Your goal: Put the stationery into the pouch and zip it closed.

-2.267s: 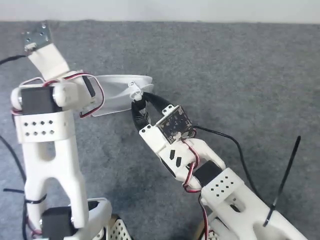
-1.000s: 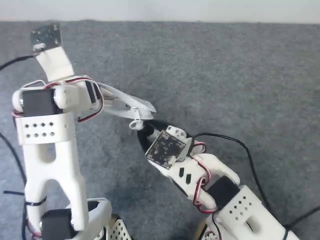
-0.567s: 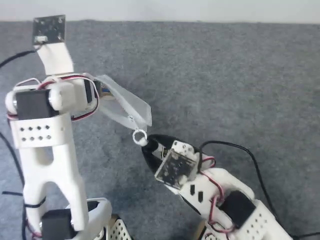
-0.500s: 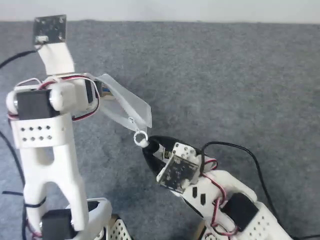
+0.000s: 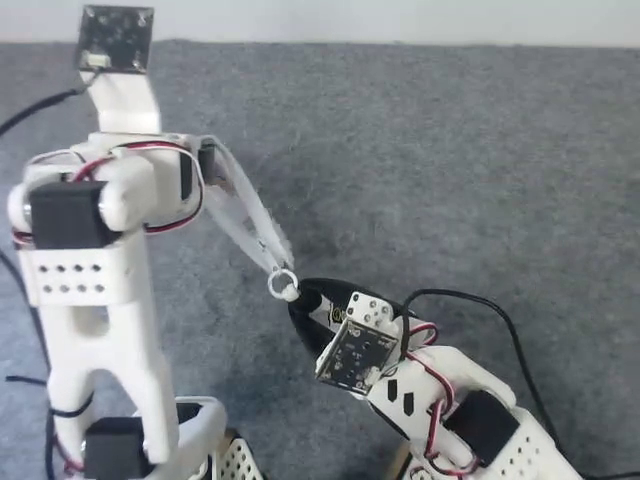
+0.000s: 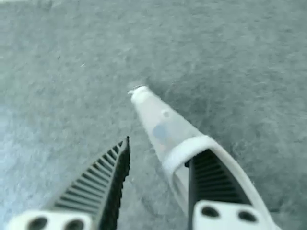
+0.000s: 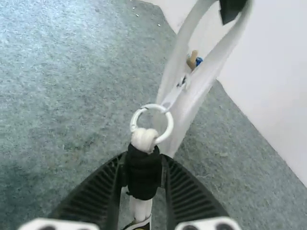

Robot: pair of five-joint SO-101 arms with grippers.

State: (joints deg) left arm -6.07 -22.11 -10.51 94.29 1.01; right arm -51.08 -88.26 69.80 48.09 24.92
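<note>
Translucent white plastic pouch (image 5: 245, 215) is held above the grey felt bench (image 5: 480, 150), hooked over one finger of the left pincer (image 6: 158, 153), jaws apart, likely as an anchor. At its five o'clock, the right pincer (image 7: 144, 160) clamps the black zipper pull (image 7: 143, 176), keeping the pouch taut for zipping.

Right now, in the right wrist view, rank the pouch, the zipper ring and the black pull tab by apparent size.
1. pouch
2. black pull tab and zipper ring: about alike. The tab sits nearer the camera, so I won't rank them.
</note>
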